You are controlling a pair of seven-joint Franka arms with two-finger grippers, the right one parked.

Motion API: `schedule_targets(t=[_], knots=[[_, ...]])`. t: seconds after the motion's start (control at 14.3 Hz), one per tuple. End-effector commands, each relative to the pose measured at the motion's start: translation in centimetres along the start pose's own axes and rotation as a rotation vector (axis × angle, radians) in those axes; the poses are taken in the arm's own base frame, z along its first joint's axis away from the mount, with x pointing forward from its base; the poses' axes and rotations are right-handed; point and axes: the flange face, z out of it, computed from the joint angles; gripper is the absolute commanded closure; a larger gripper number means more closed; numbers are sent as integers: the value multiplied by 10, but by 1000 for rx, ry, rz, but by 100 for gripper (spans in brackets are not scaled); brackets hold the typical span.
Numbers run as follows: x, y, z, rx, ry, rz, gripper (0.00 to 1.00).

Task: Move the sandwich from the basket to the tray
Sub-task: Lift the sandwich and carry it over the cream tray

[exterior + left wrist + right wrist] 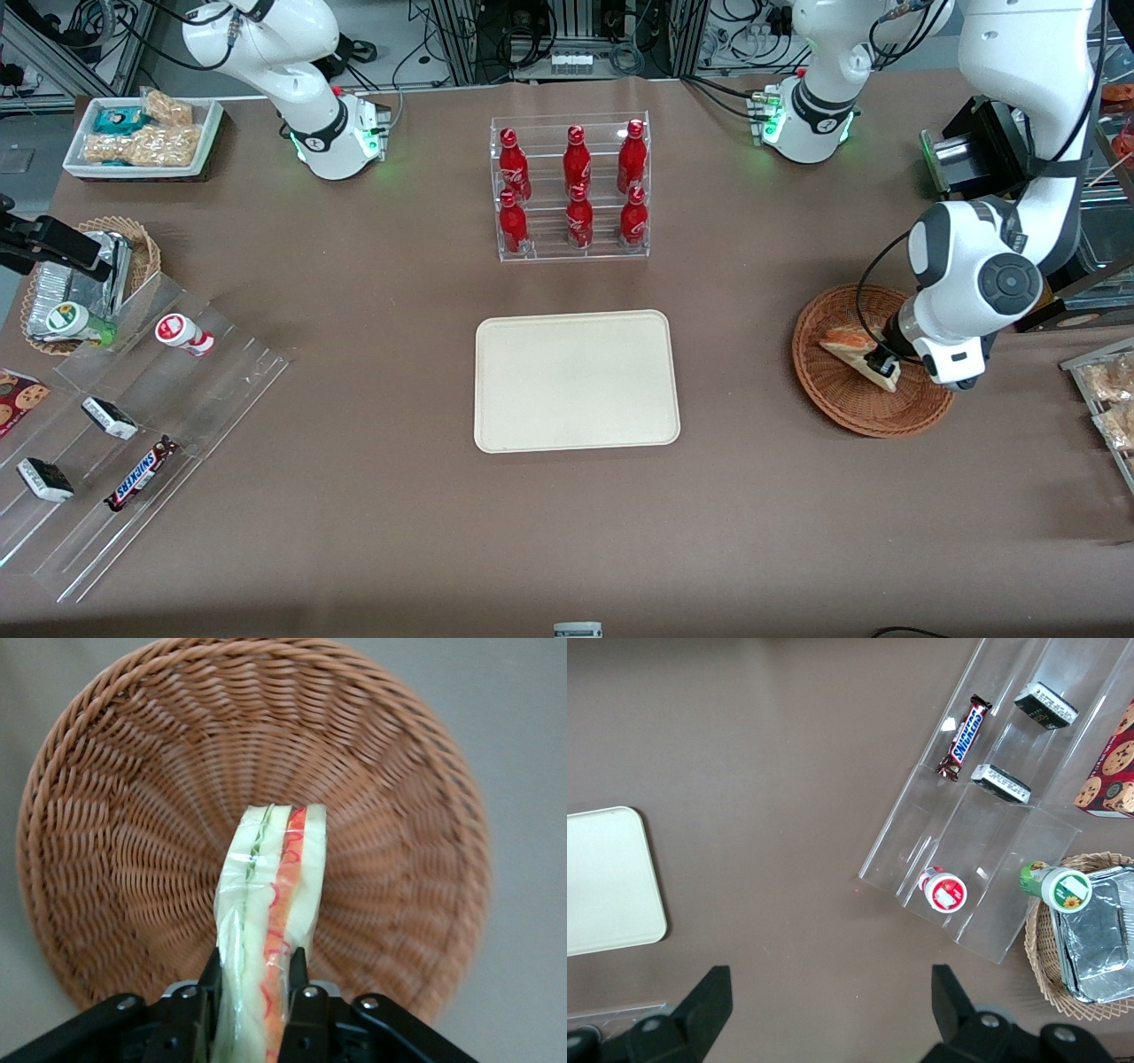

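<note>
One flat cream-beige plastic tray (577, 381) lies bare mid-table, well apart from the one round reddish-brown wicker basket (828, 386) at my working end. My gripper (884, 364) sits raised above that basket, its fingers (298, 967) clamped across the single clear-wrapped triangular white-bread sandwich (271, 912), pinching both bread faces at one end. It looks light, soft and easily squashed, the film probably slippery, so I judge a gentle, steady pinch there suits it best.

Brown table (354, 532) under even light; cable-strewn metal racks (567, 35) along its upper edge.
</note>
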Motion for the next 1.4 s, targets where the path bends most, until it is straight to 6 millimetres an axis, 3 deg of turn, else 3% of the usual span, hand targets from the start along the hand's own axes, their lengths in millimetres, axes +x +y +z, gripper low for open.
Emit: schedule_targets(t=[0.0,0.14,0.35,0.56,0.7,0.91,1.19,1.33], knots=[[-35,42,-49,-21,-29,47,94],[-72,70,-65,-67,-48,96,94],[-141,113,-71,-90,-38,211,94],[-227,169,-56,-96,-26,347,92],[-273,205,-47,-117,-12,426,92],[-342,240,-22,-131,10,575,92],[-394,266,7,-140,38,772,92],[-404,271,18,-137,42,855,92]])
